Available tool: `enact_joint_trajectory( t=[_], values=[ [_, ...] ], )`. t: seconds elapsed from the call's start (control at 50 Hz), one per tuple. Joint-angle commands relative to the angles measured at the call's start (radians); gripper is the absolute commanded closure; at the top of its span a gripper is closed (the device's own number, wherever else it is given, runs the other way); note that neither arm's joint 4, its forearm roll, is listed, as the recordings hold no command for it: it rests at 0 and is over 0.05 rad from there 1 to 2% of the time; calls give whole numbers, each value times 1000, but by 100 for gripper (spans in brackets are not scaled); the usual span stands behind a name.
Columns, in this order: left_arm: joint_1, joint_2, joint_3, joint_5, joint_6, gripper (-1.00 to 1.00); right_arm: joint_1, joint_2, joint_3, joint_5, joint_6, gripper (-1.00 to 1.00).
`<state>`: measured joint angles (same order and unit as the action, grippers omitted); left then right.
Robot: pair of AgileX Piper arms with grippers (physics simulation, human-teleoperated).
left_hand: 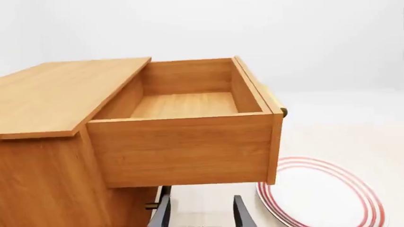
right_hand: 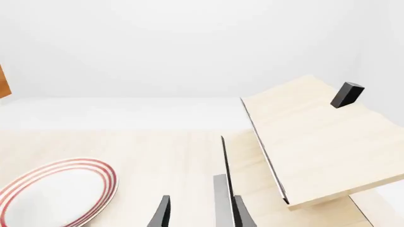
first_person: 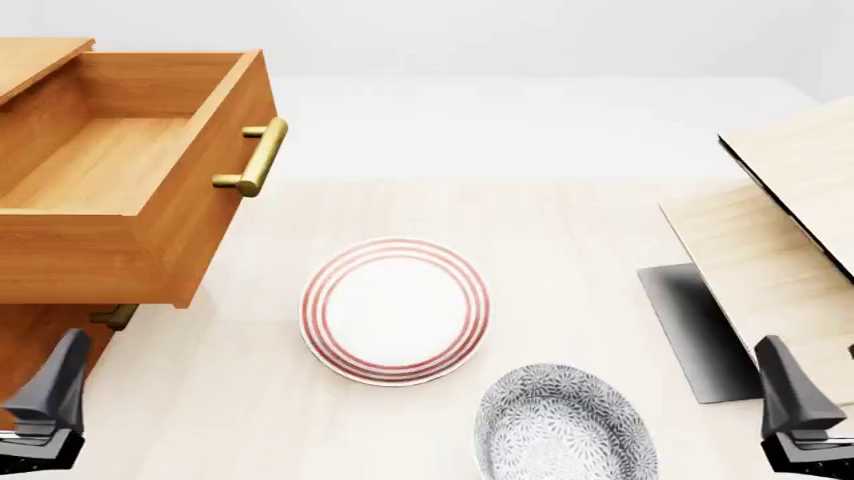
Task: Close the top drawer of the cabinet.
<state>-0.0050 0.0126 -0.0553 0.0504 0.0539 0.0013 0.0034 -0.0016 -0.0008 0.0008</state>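
The orange-brown cabinet (first_person: 30, 345) stands at the table's left edge. Its top drawer (first_person: 94, 245) is pulled far out to the right and is empty inside, with the brass bar handle (first_person: 256, 155) on its front panel. In the left wrist view the top drawer (left_hand: 183, 149) fills the middle, and my left gripper (left_hand: 202, 215) hangs open below and short of its side wall, touching nothing. In the front view that left gripper (first_person: 47, 405) sits at the near left corner beside the cabinet. My right gripper (right_hand: 202, 215) is open and empty at the near right (first_person: 801, 415).
A red-ringed white plate (first_person: 394, 310) lies mid-table, right of the drawer. A grey patterned bowl (first_person: 567, 425) lies nearer, toward the right. Pale light-wood panels (first_person: 787, 220) rise at the right with a dark base (first_person: 694, 330). The lower drawer's brass handle (first_person: 115, 317) shows under the open drawer.
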Motion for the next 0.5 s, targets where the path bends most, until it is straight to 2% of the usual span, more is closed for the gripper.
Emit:
enact_joint_trajectory(
  t=[0.02, 0.16, 0.5],
  values=[
    [16, 8, 51, -79, -46, -100, 1, 5, -2, -2, -1, -100],
    [24, -10, 19, -54, -51, -100, 6, 5, -3, -3, -7, -100],
    [21, -12, 23, -101, -42, -100, 6, 5, -4, -3, -8, -100]
  ],
)
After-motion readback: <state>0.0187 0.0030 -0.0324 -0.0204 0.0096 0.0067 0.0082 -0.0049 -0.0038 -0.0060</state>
